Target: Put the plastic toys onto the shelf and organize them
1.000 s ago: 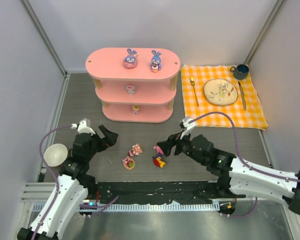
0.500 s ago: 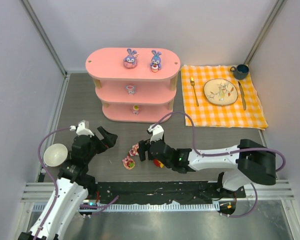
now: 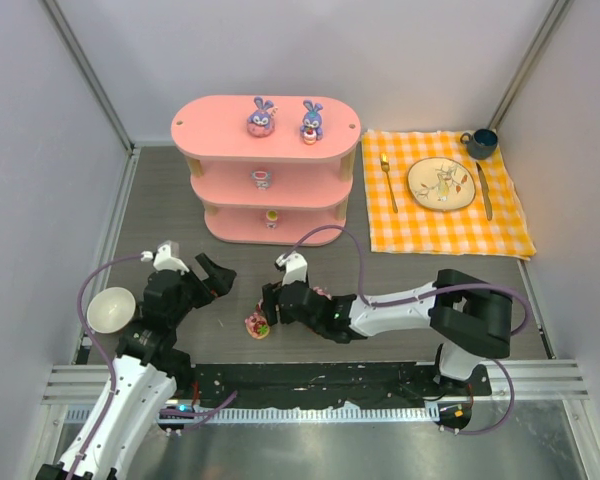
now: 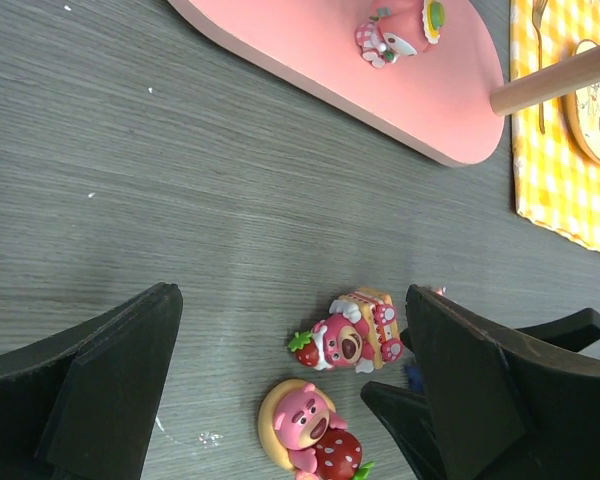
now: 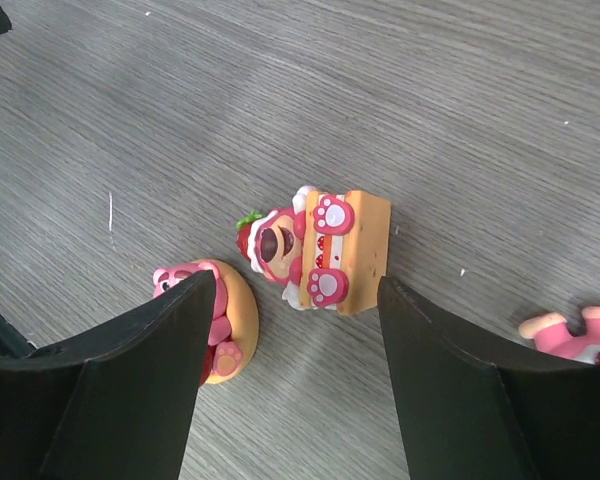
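Note:
The pink shelf stands at the back, with two blue-purple bunnies on top and one small toy on each lower tier. Its bottom board with a pink toy shows in the left wrist view. On the floor lie a pink bear on a cake slice and a round pink bear. My right gripper is open, just above the cake bear. My left gripper is open and empty, to their left. Another pink toy lies partly under the right arm.
A white bowl sits at the left edge beside the left arm. An orange checked cloth at the back right holds a plate, fork, knife and blue mug. Walls close in on three sides.
My right arm has swung left across the floor, from beside the red-yellow-purple toy to over the cake bear. The left arm has hardly moved.

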You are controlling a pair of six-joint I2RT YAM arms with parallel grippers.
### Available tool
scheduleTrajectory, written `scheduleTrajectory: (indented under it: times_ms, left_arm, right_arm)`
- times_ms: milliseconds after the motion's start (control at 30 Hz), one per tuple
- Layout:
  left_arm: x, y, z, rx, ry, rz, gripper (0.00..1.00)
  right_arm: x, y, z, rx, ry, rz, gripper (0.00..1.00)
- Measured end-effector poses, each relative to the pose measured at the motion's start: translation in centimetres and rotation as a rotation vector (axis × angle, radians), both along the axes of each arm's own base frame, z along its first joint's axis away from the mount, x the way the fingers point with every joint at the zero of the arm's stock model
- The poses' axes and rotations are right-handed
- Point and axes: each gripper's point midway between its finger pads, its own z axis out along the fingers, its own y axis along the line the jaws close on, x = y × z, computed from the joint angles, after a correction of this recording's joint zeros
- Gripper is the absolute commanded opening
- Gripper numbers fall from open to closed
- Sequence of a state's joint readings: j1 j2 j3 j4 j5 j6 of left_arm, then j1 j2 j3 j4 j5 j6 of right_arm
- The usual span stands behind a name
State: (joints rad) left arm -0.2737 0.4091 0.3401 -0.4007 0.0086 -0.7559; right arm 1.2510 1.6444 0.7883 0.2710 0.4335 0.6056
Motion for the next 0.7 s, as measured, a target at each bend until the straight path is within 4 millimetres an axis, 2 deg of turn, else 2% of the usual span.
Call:
scheduleTrajectory:
  times_ms: [300,433,633,700]
  left_arm:
    - [0.0,-0.1,-0.1,-0.001,0.003,-0.004,1.0]
    - [0.0,-0.1,-0.2,0.0,0.008,-0.004,1.0]
    - [0.0,-0.2,-0.2,-0.002,0.013,-0.011,1.0]
    - [0.0,-0.2,-0.2,-0.003,0.013,-0.013,1.0]
  right_arm:
    - [0.2,1.0,-1.0,-0.044,0.019,0.003,0.58]
    - [0.1,0.7,-1.5,-0.067,0.026,0.003,0.5]
    - [0.2,0.4,-1.7,-0.076,0.028,-0.008,0.22]
    - [0.3,0.6,-1.5,-0.063,0.028,-0.021,0.19]
